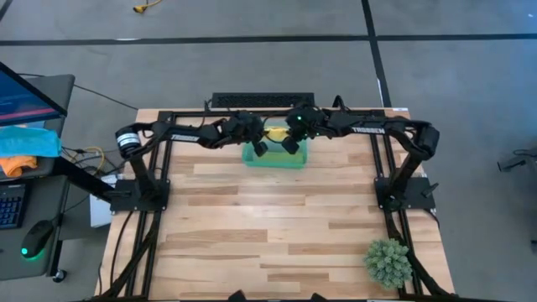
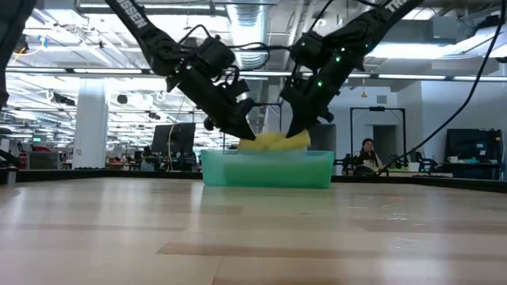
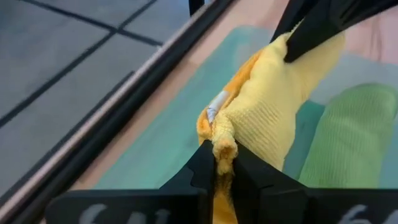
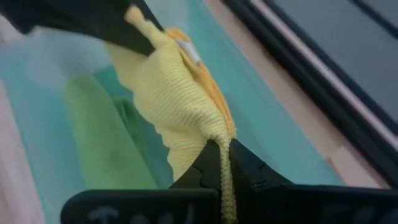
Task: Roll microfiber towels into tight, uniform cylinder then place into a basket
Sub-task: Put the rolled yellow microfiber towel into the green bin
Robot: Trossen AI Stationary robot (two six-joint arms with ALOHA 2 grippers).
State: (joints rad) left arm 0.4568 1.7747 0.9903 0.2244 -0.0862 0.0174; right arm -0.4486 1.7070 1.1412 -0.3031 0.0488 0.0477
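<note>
The teal basket (image 1: 252, 159) stands on the table at the middle of its far edge. A rolled lime green towel (image 3: 354, 137) lies inside it. Over the basket hangs the rolled yellow towel (image 2: 273, 141), about level with the rim (image 2: 265, 154). My left gripper (image 3: 222, 165) is shut on the roll's left end and my right gripper (image 4: 222, 162) on its right end. Both grippers slant down and inward toward each other, the left one (image 1: 260, 147) and the right one (image 1: 289, 144) close together. My left gripper pinches the bunched left end (image 3: 224, 146) of the yellow roll between its two fingers, slanting down from the table's left. The roll spans from there to the other gripper, clear of the table. My right gripper pinches the roll's right end (image 4: 219, 134) between its two fingers, slanting down from the table's right. The cloth gathers to a narrow tip in the fingers, and the roll hangs over the green towel (image 4: 102, 137).
A small potted plant (image 1: 388, 262) stands near the table's near right corner. A dark bar (image 1: 263, 101) lies along the far edge behind the basket. Blue and orange cloths (image 1: 25, 147) sit on a desk left of the table. A person (image 2: 368, 154) is in the room behind.
</note>
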